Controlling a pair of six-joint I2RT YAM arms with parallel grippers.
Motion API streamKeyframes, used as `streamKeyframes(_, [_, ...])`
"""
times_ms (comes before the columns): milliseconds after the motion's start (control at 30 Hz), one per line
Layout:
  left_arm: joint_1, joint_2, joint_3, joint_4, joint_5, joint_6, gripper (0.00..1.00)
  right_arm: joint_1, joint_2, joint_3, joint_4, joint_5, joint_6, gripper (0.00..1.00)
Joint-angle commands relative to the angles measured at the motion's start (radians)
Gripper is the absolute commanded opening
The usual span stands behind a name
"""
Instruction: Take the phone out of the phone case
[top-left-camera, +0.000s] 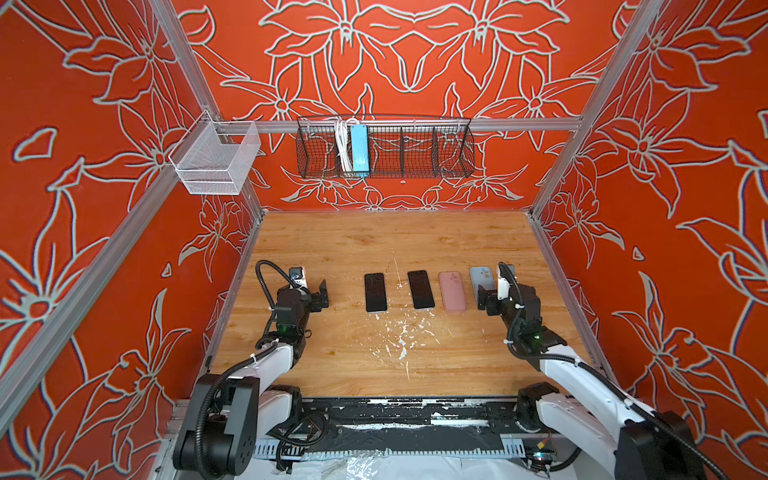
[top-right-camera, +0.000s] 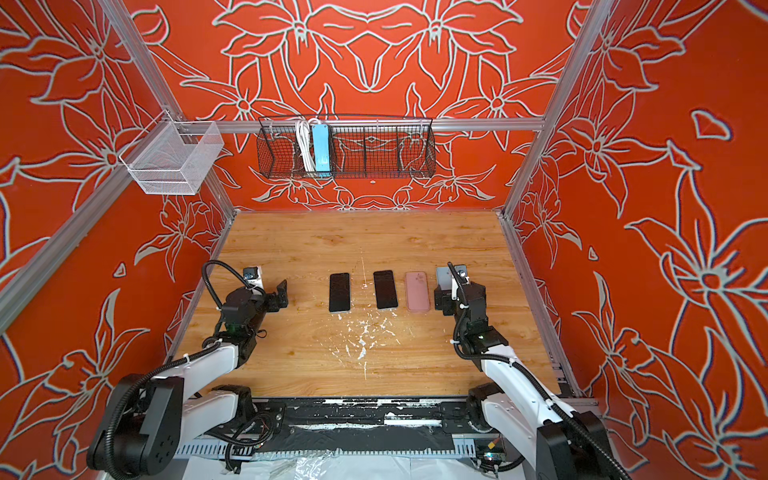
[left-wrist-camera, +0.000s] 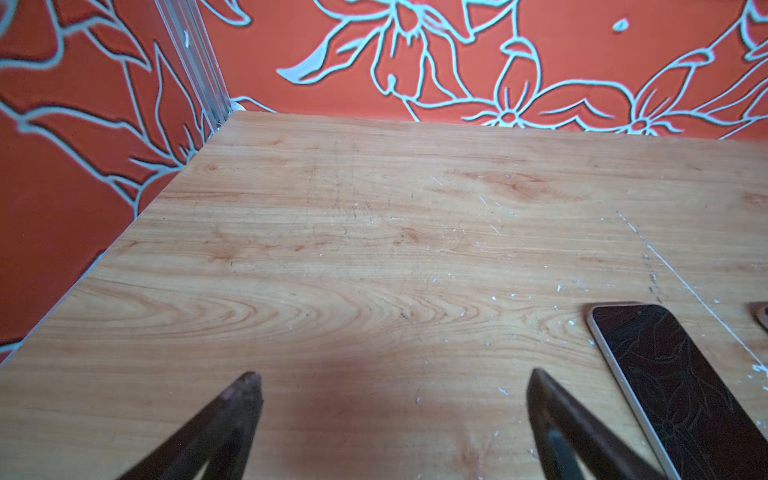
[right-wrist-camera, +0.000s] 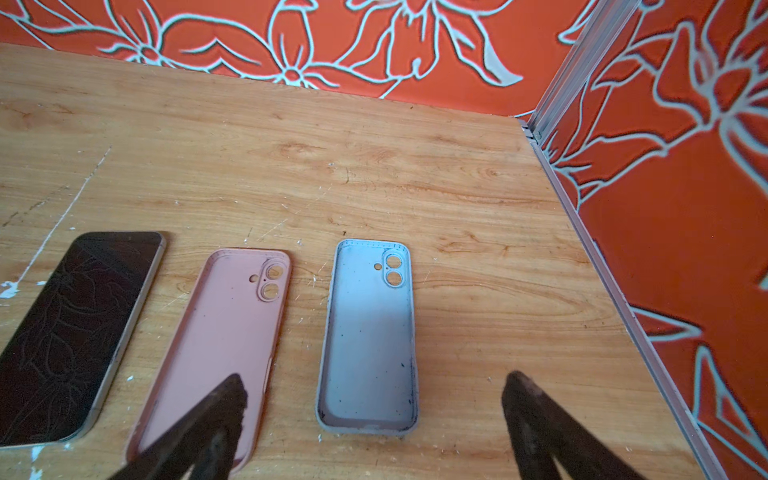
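Both gape empty: left end effector (left-wrist-camera: 395, 380) and right end effector (right-wrist-camera: 376, 388). The right, nearer, hangs probably just above the empty grey-blue silicone phone case (right-wrist-camera: 368, 336), along its long axis.

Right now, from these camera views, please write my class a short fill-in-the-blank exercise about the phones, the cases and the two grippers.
1. The left phone and the right phone both lie flat with the screen facing ____.
2. The pink case and the blue-grey case each hold no phone, so both are ____.
3. The left gripper and the right gripper hold nothing, and both have their jaws ____.

Missing words: up; empty; open.
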Motion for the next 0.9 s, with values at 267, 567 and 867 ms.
streamKeyframes(267, [0.021, 0.011, -0.037, 0.07, -0.049, -0.044, 0.97, -0.005, 0.104, 0.01, 0.099, 0.055, -0.072, 0.98])
streamKeyframes(567, [0.056, 0.06, -0.017, 0.073, 0.032, -0.05, 0.97, -0.006, 0.229, -0.011, 0.267, 0.07, -0.092, 0.98])
streamKeyframes(867, [0.071, 0.085, -0.002, 0.062, 0.054, -0.056, 0.97, -0.007, 0.366, 0.048, 0.319, 0.013, -0.128, 0.98])
